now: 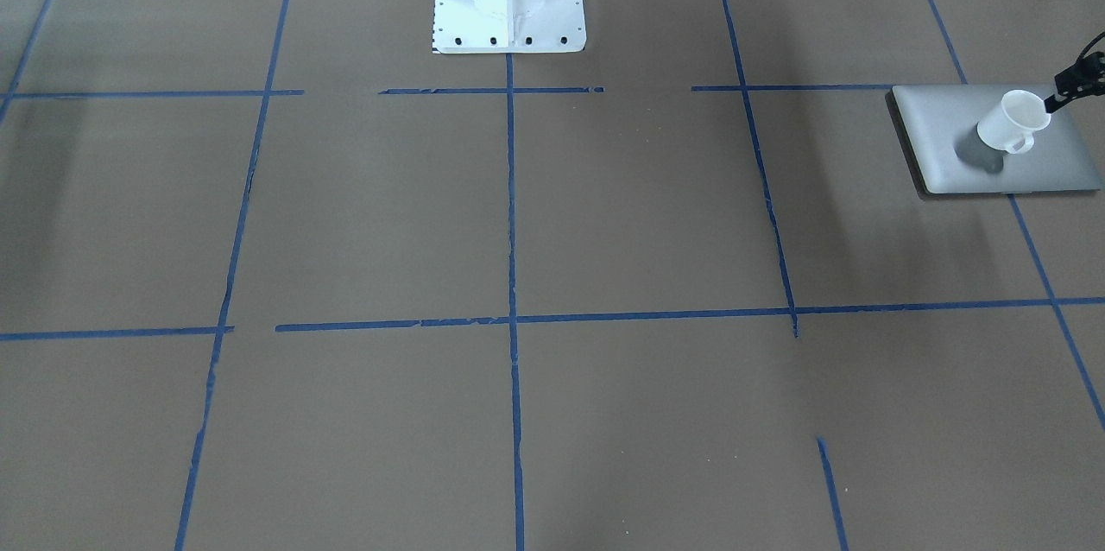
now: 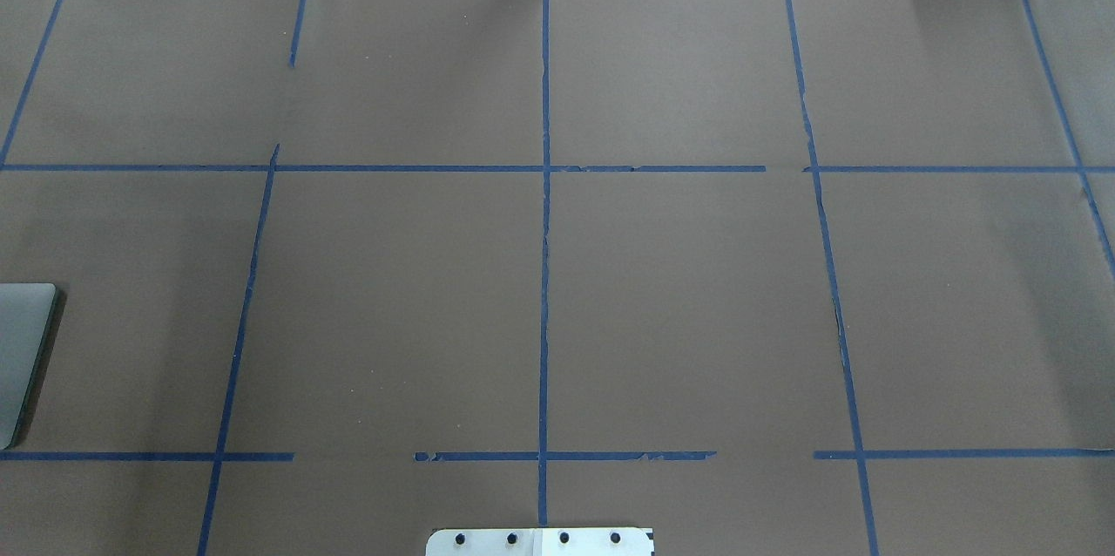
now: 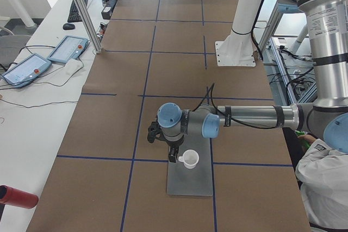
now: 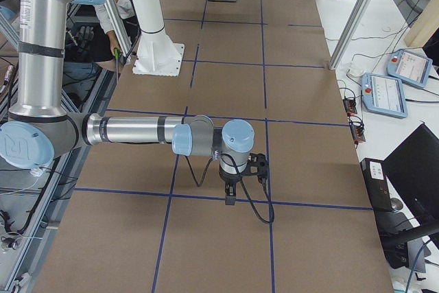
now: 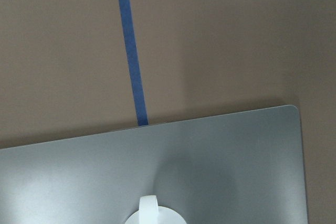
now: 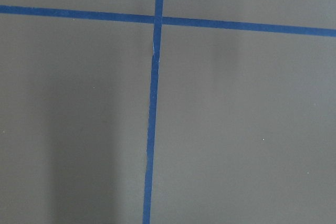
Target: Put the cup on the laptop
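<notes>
The laptop (image 1: 941, 132) lies closed and flat on the brown surface (image 1: 604, 214), far out on the robot's left side; the overhead view catches only a strip of it at the frame's edge. The cup (image 1: 1012, 123) is over the laptop's lid, handle turned away from the robot. In the front-facing view it stands upright, and its shadow falls on the lid beside its base. The base bears fully on the lid. A black fingertip of the left jaws is higher than the cup's rim, and the jaws are wide open, not clamped on it. The right gripper (image 4: 230, 195) hangs pointing straight down over the surface near a crossing of blue tape lines (image 6: 152, 129), well apart from the laptop. It has nothing beneath it but tape, and how far its jaws are open cannot be told.
</notes>
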